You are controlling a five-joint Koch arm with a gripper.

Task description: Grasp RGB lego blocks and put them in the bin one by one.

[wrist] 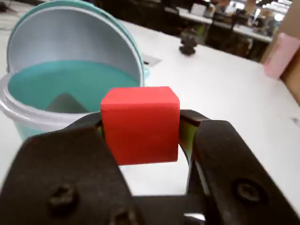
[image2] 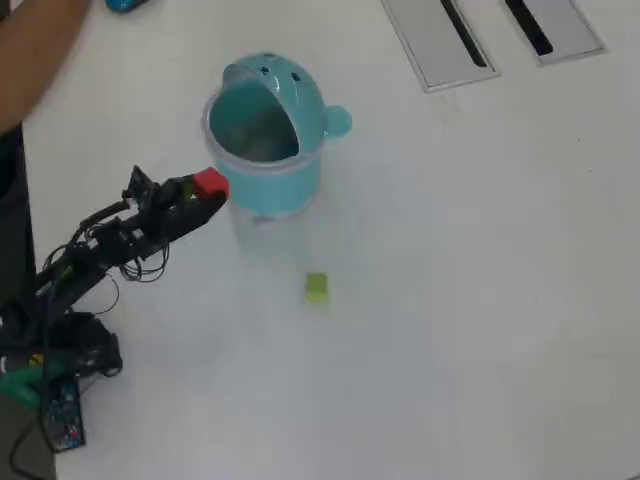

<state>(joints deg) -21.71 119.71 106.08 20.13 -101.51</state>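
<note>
My gripper (wrist: 140, 125) is shut on a red lego block (wrist: 140, 124), a cube pinched between the two black jaws. Seen from overhead, the gripper (image2: 205, 190) holds the red block (image2: 210, 184) in the air just left of the bin (image2: 262, 140). The bin is round and light teal, its domed lid flipped back and its mouth open (wrist: 70, 84). A yellow-green block (image2: 316, 288) lies on the table below the bin in the overhead view, apart from the gripper.
Two grey panels with black slots (image2: 450, 40) lie at the top right in the overhead view. A person's arm (image2: 35, 50) reaches in at the top left. A pink object (wrist: 281, 54) and a dark small thing (wrist: 187, 43) stand far off on the table.
</note>
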